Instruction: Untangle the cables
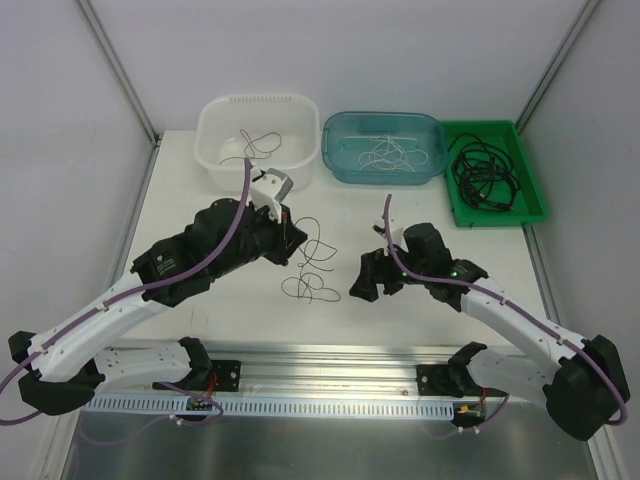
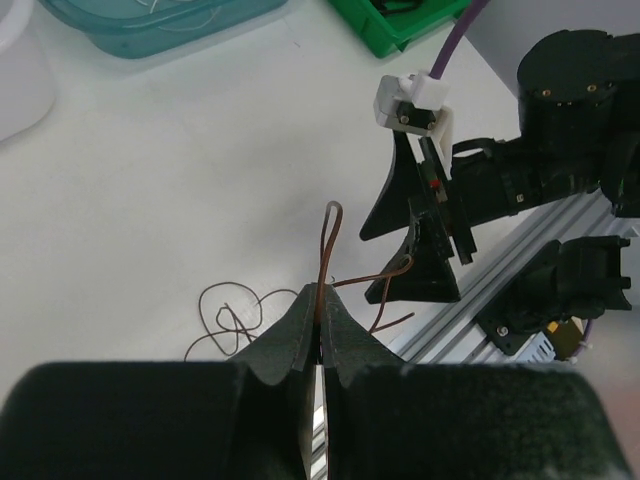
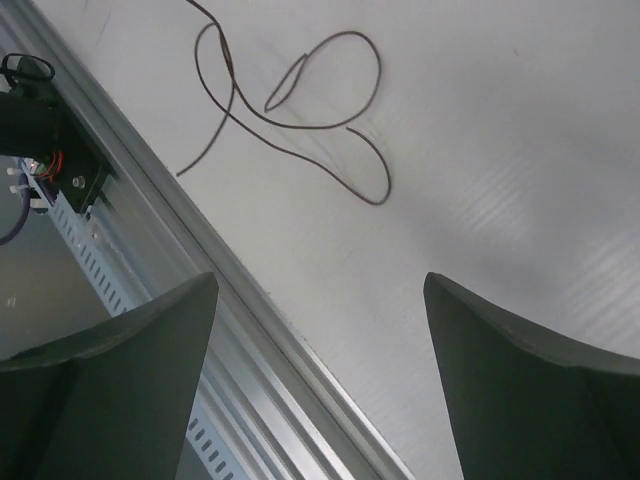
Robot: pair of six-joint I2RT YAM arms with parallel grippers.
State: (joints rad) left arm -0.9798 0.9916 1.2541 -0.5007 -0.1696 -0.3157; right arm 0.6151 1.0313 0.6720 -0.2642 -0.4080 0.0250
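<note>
Table (image 1: pixel 500 250): white, with both arms bolted at the near edge.
Left arm (image 1: pixel 150 290): reaches in toward the middle.
Right arm (image 1: pixel 510 320): reaches in from the other side, with its wrist low.
Bins: white bin (image 1: pixel 258 100), teal bin (image 1: pixel 385 117) and green tray (image 1: pixel 495 217) stand in a row at the far edge. Each has cables in it; the tray holds the black cables (image 1: pixel 480 175).
Left claw (image 2: pixel 320 300): pressed together, pinching a loop of the brown cable (image 2: pixel 332 206), which stands up between its fingers.
Right claw (image 3: pixel 320 330): spread, nothing between its fingers, well above the table.
Brown cable, place: loose loops on the table between the two claws. The far part is held in the left claw and the rest trails toward the near rail (image 1: pixel 330 355).
Key relation: the slack loops lie just left of the right claw. Their long axis runs far to near, and the right arm is the free one.
Likely next: the right claw takes a loop and draws it away from the left.
</note>
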